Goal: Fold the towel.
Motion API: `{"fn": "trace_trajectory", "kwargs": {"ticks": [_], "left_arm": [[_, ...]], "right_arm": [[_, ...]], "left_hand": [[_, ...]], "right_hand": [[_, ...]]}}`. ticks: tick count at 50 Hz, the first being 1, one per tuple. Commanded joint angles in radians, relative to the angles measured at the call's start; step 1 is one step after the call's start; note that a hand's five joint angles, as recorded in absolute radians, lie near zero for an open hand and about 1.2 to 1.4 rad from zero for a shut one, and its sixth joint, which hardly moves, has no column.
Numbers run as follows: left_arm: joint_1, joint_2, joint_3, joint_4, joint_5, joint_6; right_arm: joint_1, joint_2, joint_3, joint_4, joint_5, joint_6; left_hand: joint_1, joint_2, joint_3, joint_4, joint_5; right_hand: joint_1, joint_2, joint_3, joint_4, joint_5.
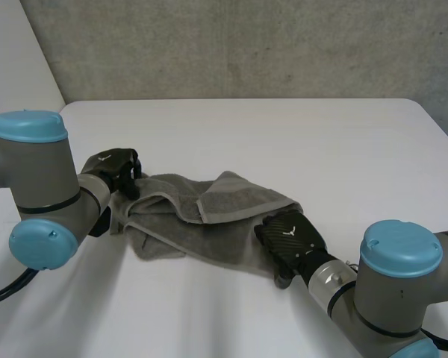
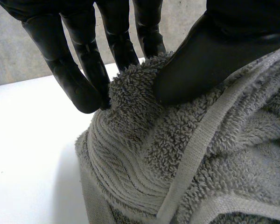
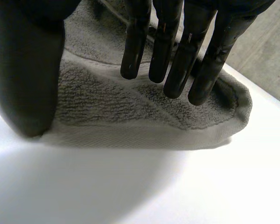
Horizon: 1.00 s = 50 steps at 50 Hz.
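A grey towel (image 1: 216, 207) lies bunched and partly folded in the middle of the white table (image 1: 336, 142). My left hand (image 1: 118, 168) is at the towel's left end. Seen from the left wrist, that hand (image 2: 201, 55) pinches a raised fold of the towel (image 2: 177, 154) between thumb and fingers (image 2: 84, 74). My right hand (image 1: 287, 236) is at the towel's near right end. In the right wrist view its fingers (image 3: 177, 51) hang straight over the towel (image 3: 130, 112), with the thumb held apart and the towel's edge between them.
A concrete wall (image 1: 246, 45) rises behind the table's far edge. My left arm (image 1: 37, 186) stands at the near left and my right arm (image 1: 396, 283) at the near right. Bare tabletop lies beyond and to the right of the towel.
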Motion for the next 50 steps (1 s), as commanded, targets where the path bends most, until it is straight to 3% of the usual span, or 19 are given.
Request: {"fn": "trace_trajectory", "kwargs": {"ticks": [1, 15, 17, 19, 20, 21, 39, 41, 50], "left_arm": [[-0.002, 0.000, 0.000, 0.001, 0.000, 0.000], [-0.003, 0.000, 0.000, -0.001, 0.000, 0.000], [-0.005, 0.000, 0.000, -0.001, 0.000, 0.000], [-0.005, -0.002, 0.000, -0.001, 0.000, 0.000], [-0.005, -0.004, 0.000, -0.001, 0.000, 0.000], [-0.005, -0.004, 0.000, -0.001, 0.000, 0.000], [-0.019, 0.070, 0.000, -0.013, 0.002, 0.002], [-0.019, 0.072, 0.000, -0.013, 0.002, 0.002], [-0.025, 0.055, -0.006, -0.008, 0.005, 0.002]], "right_arm": [[0.005, -0.006, -0.003, -0.016, 0.012, 0.000], [0.005, 0.000, -0.009, -0.033, 0.012, 0.000], [0.005, 0.000, -0.010, -0.036, 0.012, 0.002], [0.002, 0.000, -0.010, -0.036, 0.008, 0.003], [0.002, 0.000, -0.010, -0.036, 0.008, 0.003], [0.001, 0.000, -0.012, -0.038, 0.008, 0.005], [-0.053, -0.094, -0.024, 0.042, -0.001, 0.065], [-0.067, -0.092, -0.021, 0.080, -0.002, 0.072], [-0.050, -0.088, -0.009, 0.113, -0.001, 0.078]], "left_hand": [[-0.027, -0.053, -0.149, -0.119, -0.252], [-0.027, -0.053, -0.149, -0.119, -0.252], [-0.027, -0.053, -0.149, -0.119, -0.252], [-0.027, -0.053, -0.149, -0.119, -0.252], [-0.027, -0.053, -0.149, -0.119, -0.252], [-0.027, -0.053, -0.149, -0.119, -0.252], [-0.027, -0.053, -0.149, -0.119, -0.252], [-0.027, -0.053, -0.149, -0.119, -0.252], [-0.027, -0.053, -0.149, -0.119, -0.252]], "right_hand": [[0.026, 0.037, 0.024, 0.024, 0.123], [0.106, 0.116, 0.103, 0.104, 0.202], [0.205, 0.216, 0.203, 0.203, 0.302], [0.533, 0.543, 0.530, 0.531, 0.629], [0.534, 0.545, 0.531, 0.532, 0.631], [0.716, 0.727, 0.714, 0.714, 0.813], [0.718, 0.728, 0.715, 0.716, 0.814], [0.117, 0.128, 0.115, 0.115, 0.214], [-0.056, -0.046, -0.059, -0.058, 0.040]]}}
